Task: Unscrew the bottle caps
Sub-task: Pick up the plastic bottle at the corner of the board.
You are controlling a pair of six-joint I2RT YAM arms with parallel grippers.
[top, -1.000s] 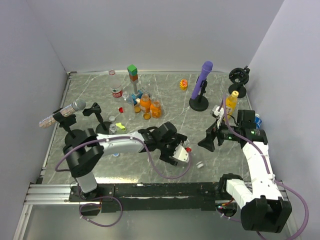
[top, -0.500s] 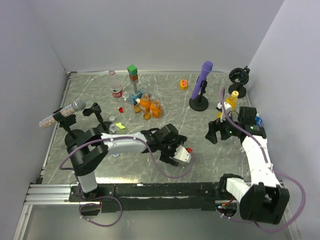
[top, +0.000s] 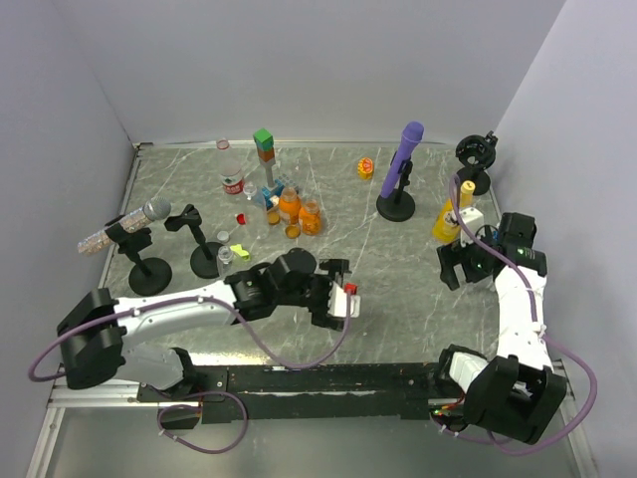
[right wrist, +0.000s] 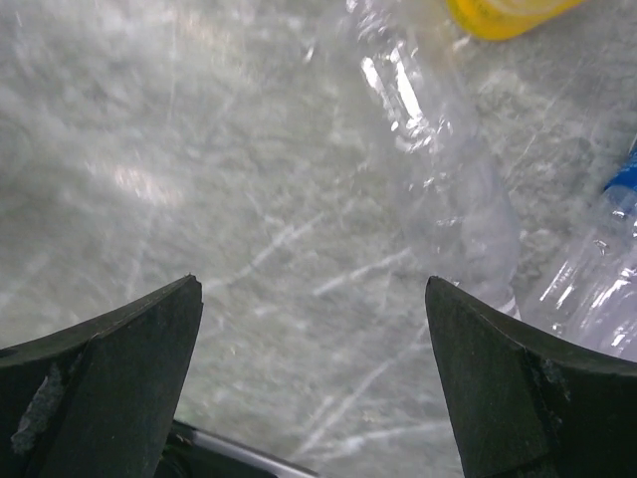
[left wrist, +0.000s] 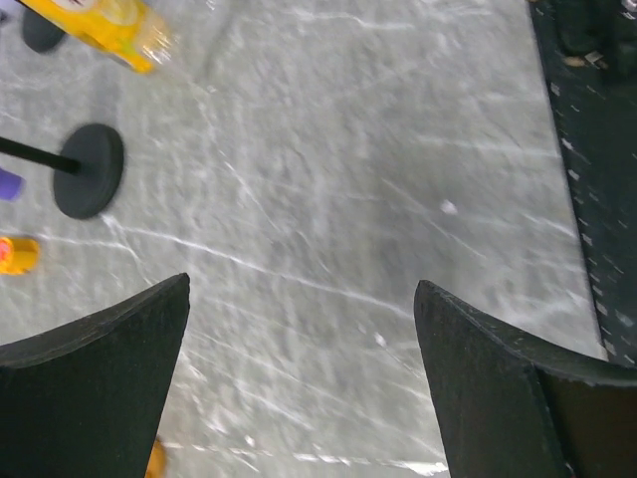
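My left gripper (top: 341, 292) hangs open over bare table near the front middle, nothing between its fingers (left wrist: 100, 368). At the right side, my right gripper (top: 450, 269) is also open and empty, just in front of the yellow juice bottle (top: 450, 217). In the right wrist view a clear bottle (right wrist: 448, 169) lies beyond the gripper (right wrist: 314, 281), and another clear bottle (right wrist: 597, 289) with a blue cap (right wrist: 625, 179) lies by the right finger. More bottles (top: 289, 204) cluster at the back left, among them a red-labelled one (top: 233, 182). A loose red cap (top: 240, 218) lies beside them.
Stacked green and orange blocks (top: 264, 147) rise behind the bottle cluster. A purple microphone (top: 403, 164) on a black stand is at the back right, a silver microphone (top: 139, 214) at the left, with small black stands (top: 204, 254) nearby. A black clamp (top: 476, 152) sits in the far right corner.
My left arm has lifted higher, its gripper still open. My right gripper has swung right and away, ending close to the yellow bottle.
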